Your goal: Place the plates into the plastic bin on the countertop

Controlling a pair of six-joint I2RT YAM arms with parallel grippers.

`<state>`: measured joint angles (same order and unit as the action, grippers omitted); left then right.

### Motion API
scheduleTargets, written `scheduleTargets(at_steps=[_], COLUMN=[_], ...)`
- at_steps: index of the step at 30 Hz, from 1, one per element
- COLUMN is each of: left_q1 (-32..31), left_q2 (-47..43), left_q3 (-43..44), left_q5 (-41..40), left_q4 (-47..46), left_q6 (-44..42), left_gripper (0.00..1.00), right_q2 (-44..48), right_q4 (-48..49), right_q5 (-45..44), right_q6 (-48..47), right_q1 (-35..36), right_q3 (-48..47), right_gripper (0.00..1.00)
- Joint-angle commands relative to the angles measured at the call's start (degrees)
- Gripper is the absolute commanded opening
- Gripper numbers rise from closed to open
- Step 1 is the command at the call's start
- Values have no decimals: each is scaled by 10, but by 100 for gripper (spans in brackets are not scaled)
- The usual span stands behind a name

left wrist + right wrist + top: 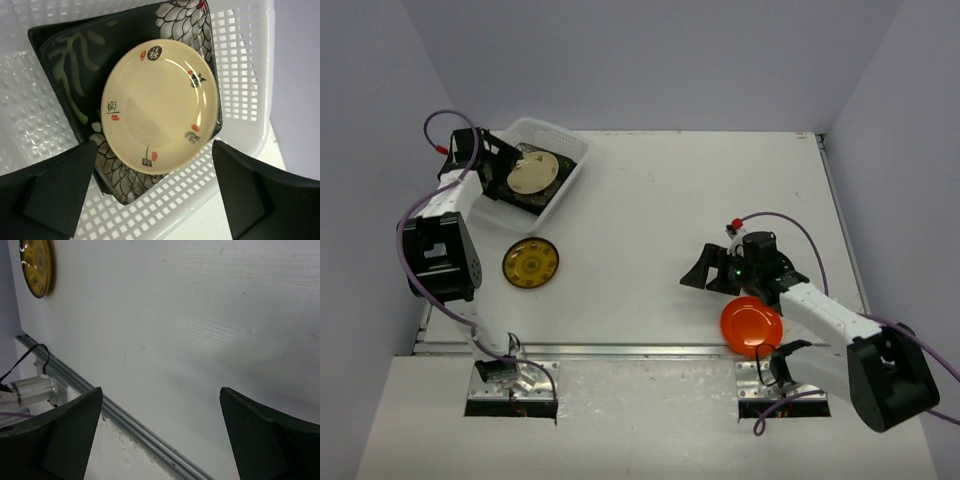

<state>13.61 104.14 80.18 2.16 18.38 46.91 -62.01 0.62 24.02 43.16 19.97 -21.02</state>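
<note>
1. At far left, the left gripper hangs over the plastic bin, its fingers spread wide with nothing between them.
2. The bin sits at the countertop's far left corner. The left wrist view shows its perforated wall and, inside, a round cream plate with small red and black marks, lying flat on a square black white-flowered plate.
3. Just in front of the bin, a round yellow patterned plate lies alone on the white surface, apart from both arms.
4. Right of centre, the right gripper points left above bare countertop, jaws wide apart and holding nothing; its wrist camera catches the yellow plate's edge at upper left.
5. Near the front edge, a round orange plate lies flat, tucked just beside and partly under the right arm.
</note>
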Motion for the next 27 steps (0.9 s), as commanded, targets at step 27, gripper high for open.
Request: scheduleTargets(at_steps=[27], left_q1=[15], left_q2=[-588], left_q3=[-271], left_q5=[119], left_q4=[90], left_q6=[-181], left_gripper=[100], right_q2=[-833], right_q4=[168], right_q5=[-29], right_q6=[227], right_q1=[296], right_q3=[-700], right_gripper=[62])
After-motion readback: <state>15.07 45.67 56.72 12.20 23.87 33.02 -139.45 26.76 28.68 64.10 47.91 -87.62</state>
